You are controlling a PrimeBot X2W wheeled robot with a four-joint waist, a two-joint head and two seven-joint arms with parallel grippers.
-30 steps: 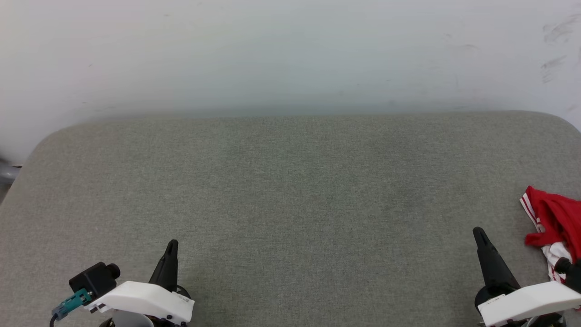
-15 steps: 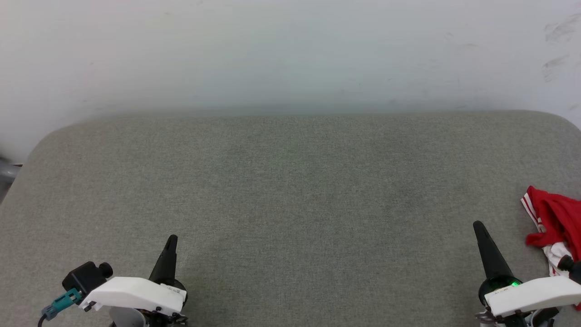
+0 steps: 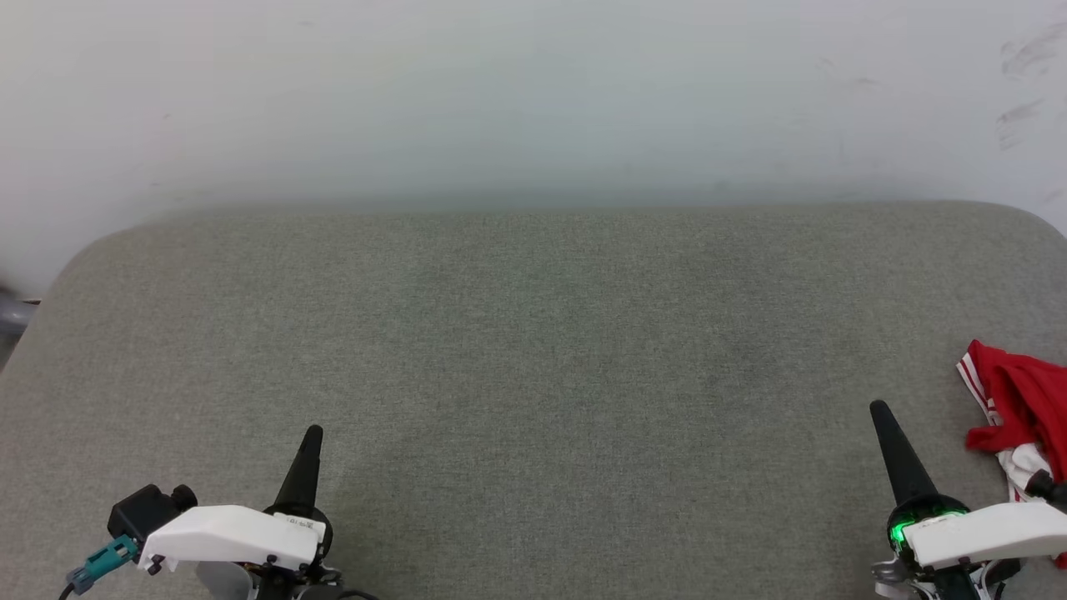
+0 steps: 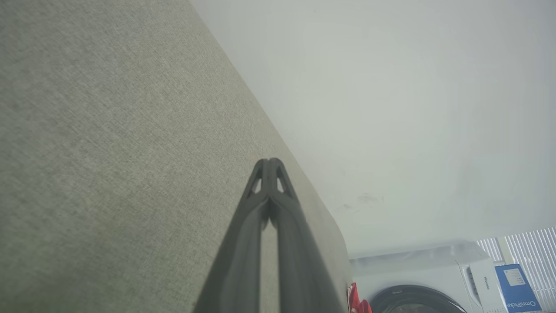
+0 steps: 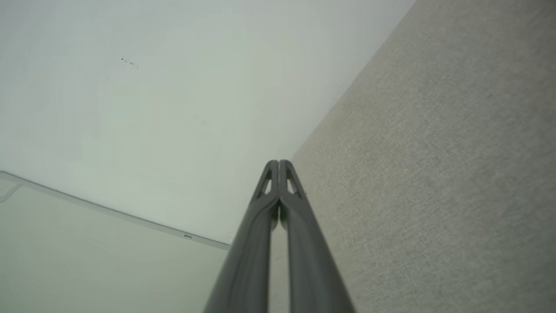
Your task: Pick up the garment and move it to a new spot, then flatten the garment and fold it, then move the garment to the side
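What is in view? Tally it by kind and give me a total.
Garment: 1
Pincers: 2 (left pincer, right pincer)
Grey pad: 1
Washer: 1
Blue box: 1
Total: 6

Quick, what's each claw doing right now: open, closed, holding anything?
Left claw: closed, fingertips together, holding nothing.
Right claw: closed, holding nothing; the garment lies off to its right, not gripped.
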